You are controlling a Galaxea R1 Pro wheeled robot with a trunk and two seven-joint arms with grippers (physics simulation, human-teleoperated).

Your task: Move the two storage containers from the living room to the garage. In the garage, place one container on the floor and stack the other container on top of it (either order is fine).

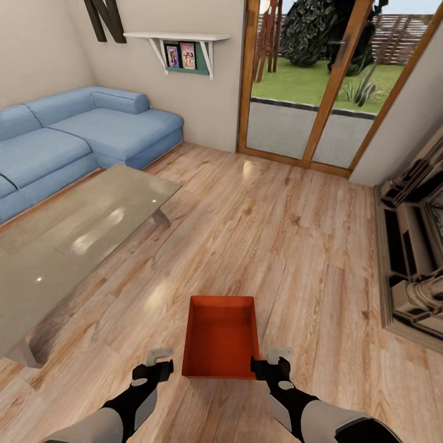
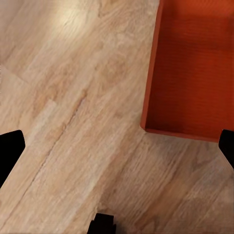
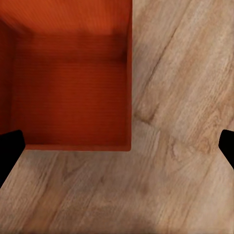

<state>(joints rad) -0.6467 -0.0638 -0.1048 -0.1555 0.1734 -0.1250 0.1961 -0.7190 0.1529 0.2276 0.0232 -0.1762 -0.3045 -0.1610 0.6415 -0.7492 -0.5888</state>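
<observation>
- Stretching along the left wall, a blue corner sofa sits behind a glass coffee table.
- Left gripper hovers just left of the container, jaws wide, holding nothing.
- One orange-red storage container rests upright on the wood plank floor, between both grippers.
- Right gripper hangs at its near right corner, spread wide, empty.
</observation>
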